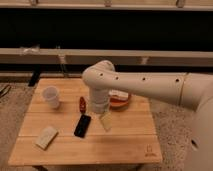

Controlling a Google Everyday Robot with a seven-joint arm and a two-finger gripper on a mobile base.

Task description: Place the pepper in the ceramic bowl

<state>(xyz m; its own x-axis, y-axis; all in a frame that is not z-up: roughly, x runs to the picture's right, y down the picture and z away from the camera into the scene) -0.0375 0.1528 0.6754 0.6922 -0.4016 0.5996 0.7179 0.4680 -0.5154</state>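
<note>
The small dark-red pepper [82, 104] lies on the wooden table [125, 137], just left of my arm and above the black phone [82, 125]. The terracotta ceramic bowl [121, 101] sits at the back right of the table, partly hidden by my arm. My gripper [105, 121] hangs below the white wrist, well above the table, right of the phone and in front of the bowl. It is a hand's width to the right of and nearer than the pepper.
A white plastic cup [51, 96] stands at the table's back left. A pale flat block [46, 137] lies at the front left. A bench or rail [60, 55] runs behind the table. Speckled floor surrounds the table.
</note>
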